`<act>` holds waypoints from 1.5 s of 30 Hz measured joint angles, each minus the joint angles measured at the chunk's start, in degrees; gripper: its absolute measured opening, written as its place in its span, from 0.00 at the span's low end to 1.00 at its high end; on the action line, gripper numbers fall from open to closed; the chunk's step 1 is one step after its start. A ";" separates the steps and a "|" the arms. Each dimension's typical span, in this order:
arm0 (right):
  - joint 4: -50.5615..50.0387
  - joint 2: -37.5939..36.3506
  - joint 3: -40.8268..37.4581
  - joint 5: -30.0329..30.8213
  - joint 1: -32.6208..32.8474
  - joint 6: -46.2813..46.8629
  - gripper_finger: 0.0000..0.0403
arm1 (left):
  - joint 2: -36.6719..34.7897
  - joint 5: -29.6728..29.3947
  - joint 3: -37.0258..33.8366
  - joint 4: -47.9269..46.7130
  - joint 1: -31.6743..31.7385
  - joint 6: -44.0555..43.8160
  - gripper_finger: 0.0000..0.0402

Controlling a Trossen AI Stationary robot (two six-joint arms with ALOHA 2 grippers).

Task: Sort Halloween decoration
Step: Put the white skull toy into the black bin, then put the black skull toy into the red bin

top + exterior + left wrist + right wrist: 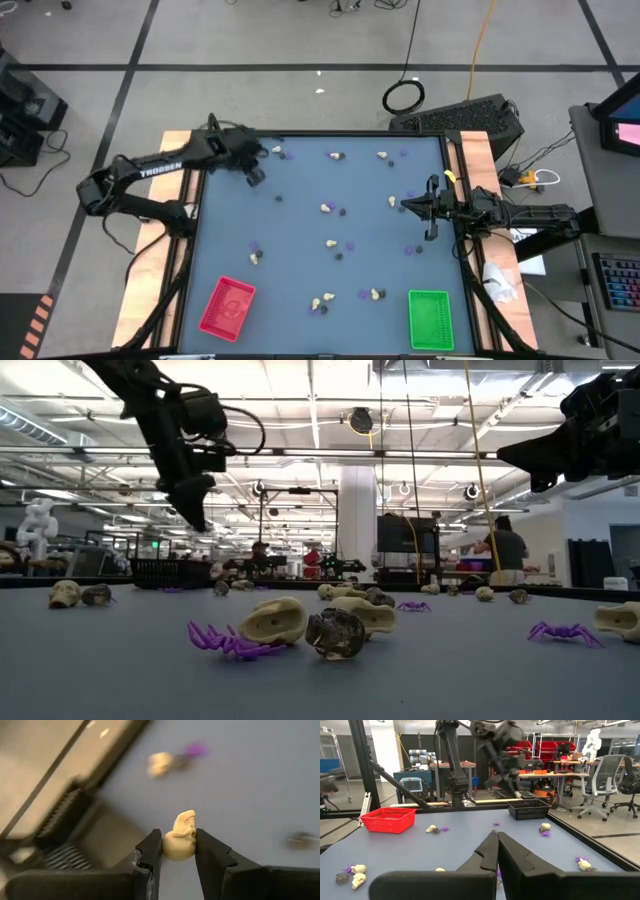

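Observation:
My left gripper (178,841) is shut on a cream-white skull trinket (180,837) and hangs above the table's far left corner (255,173), well clear of the surface (197,518). Other trinkets lie scattered on the blue-grey table: cream skulls (327,208), black lumps (342,211) and purple spiders (350,245). At the table's right edge my right gripper (405,205) waits, held level and shut with nothing between its fingers (496,835). My left gripper pinches the skull by its two sides (166,845) between the ends of its two fingers. The fingers slant downward over the table. The skull is lifted clear of the table, its jaw end pointing away from the gripper.
A red tray (228,307) stands at the near left and a green tray (430,318) at the near right. A black tray (528,809) sits at the far left corner, close under my left gripper. Trinkets dot the table's middle and far part.

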 joint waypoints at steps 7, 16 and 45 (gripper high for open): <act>0.00 -0.01 0.00 0.00 0.00 -0.02 0.00 | 4.86 -0.80 1.07 -4.88 12.53 -0.40 0.22; 0.00 -0.02 0.00 0.00 -0.01 0.00 0.00 | 12.13 4.85 1.09 -0.25 19.38 1.77 0.22; 0.03 -0.01 0.00 -0.02 0.01 1.03 0.00 | 1.03 1.53 1.07 1.83 11.79 1.20 0.26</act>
